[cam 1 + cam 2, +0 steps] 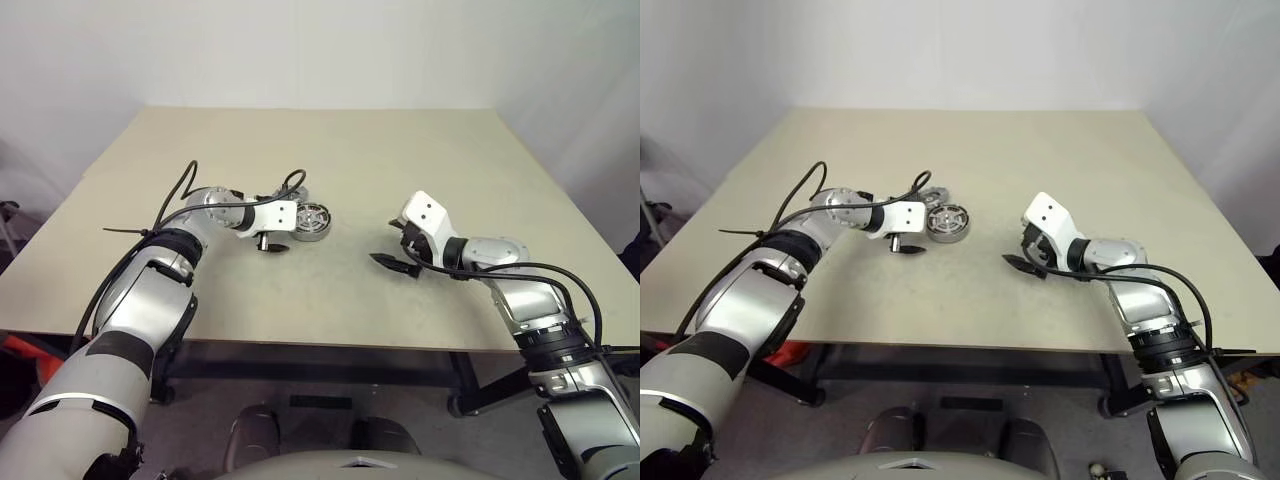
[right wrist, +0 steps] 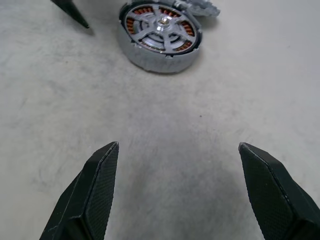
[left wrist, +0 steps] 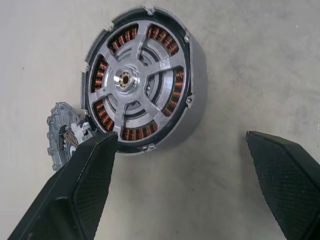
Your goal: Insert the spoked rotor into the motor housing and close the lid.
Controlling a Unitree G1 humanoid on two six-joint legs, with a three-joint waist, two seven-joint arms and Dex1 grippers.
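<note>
On the table, the motor housing (image 1: 313, 221) is a round silver cup with copper windings. The spoked rotor (image 3: 131, 80) sits inside it, silver spokes and hub facing up. The lid (image 3: 57, 125), a light-grey disc, lies against the housing's far left side, partly hidden behind it and behind my left finger. My left gripper (image 1: 272, 243) hangs open just left of the housing. One finger (image 3: 95, 165) is at the housing's edge and the other is well clear of it. My right gripper (image 1: 395, 252) is open over bare table to the right of the housing and points at it (image 2: 161, 35).
The beige table (image 1: 350, 150) is broad, with room behind and on both sides of the parts. A black cable (image 1: 180, 190) loops over my left forearm near the housing. The table's near edge runs below both arms.
</note>
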